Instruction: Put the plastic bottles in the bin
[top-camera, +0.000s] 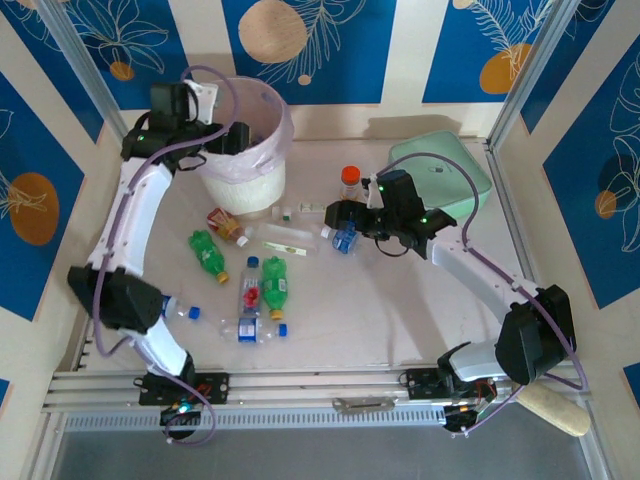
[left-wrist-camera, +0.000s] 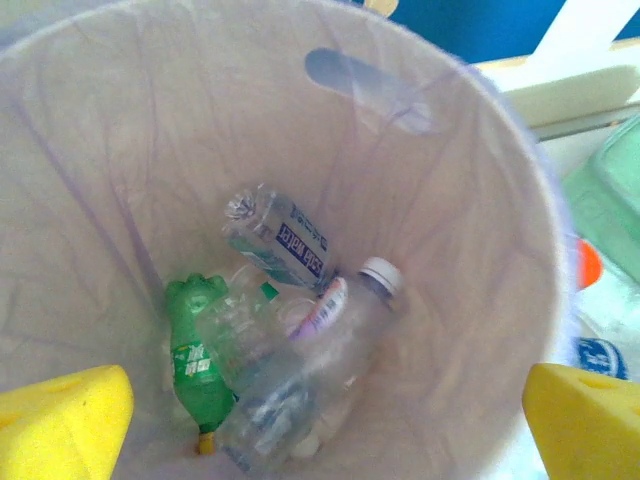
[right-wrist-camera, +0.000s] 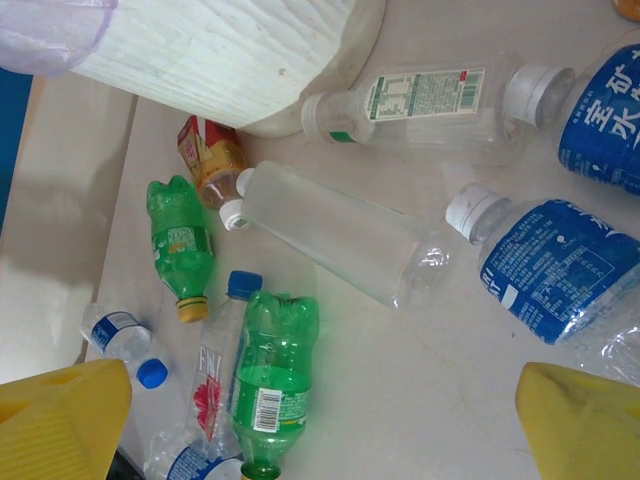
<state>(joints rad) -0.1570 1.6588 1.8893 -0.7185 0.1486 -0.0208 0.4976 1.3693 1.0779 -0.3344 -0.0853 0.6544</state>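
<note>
Bin (top-camera: 240, 185) far left on table (top-camera: 400, 320), bottles (left-wrist-camera: 300, 350) inside it, other bottles (top-camera: 273, 285) lying before it, case (top-camera: 450, 178) far right

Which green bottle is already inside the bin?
The green bottle lying at the bottom of the bin, among clear bottles. The two other green ones lie outside on the table.

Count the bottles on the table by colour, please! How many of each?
Green bottles: 2
Orange bottle with red cap: 1
Red-and-yellow-labelled bottle: 1
Clear bottles: 7
Total on the table: 11
</note>
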